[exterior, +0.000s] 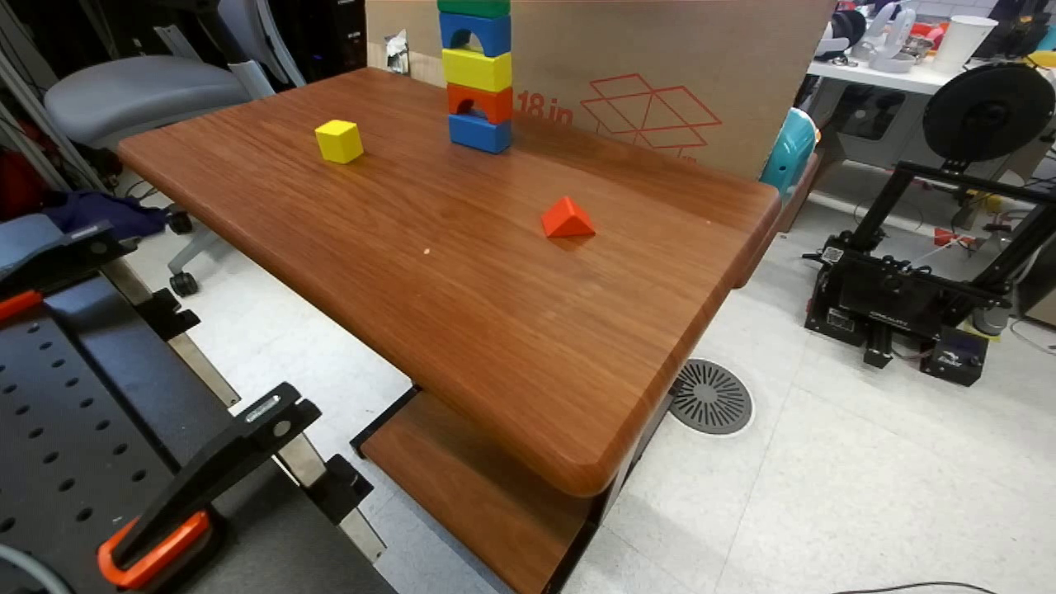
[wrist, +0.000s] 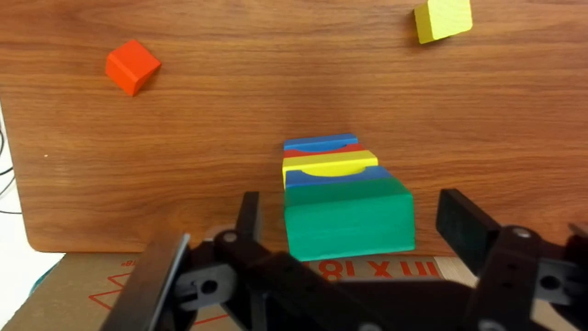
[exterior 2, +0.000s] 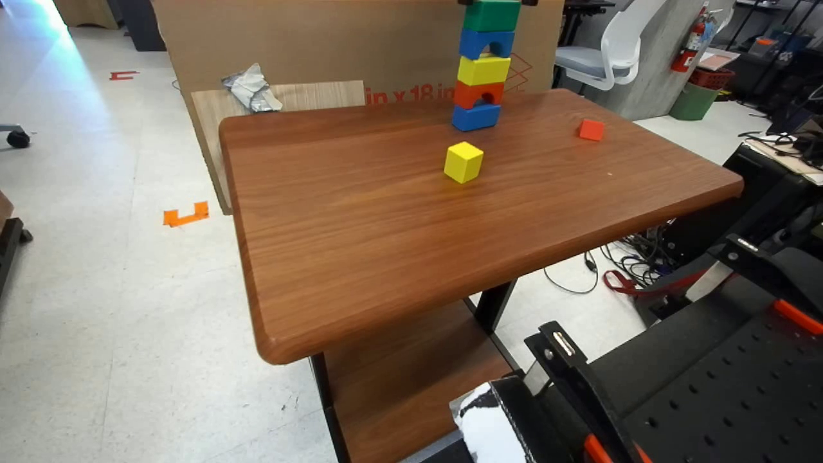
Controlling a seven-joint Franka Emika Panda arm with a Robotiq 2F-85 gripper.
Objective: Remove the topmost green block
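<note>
Because the green block (exterior 2: pixel 492 17) crowns the stack (exterior 2: pixel 483 72) at the far side of the table (exterior 2: pixel 386 225), the gripper (wrist: pixel 353 209) hangs overhead, holding nothing; its fingers (wrist: pixel 250 211) are spread wide, left and right of the block in the wrist view with a gap at each, presumably to close on it evenly. As the lower blocks (exterior: pixel 477 76) appear merely piled, a straight lift should spare them.

Green block (exterior: pixel 474 8) top-cropped in an exterior view; yellow cube (wrist: pixel 445 19) likewise in wrist view. Jaws mostly cropped in an exterior view.
</note>
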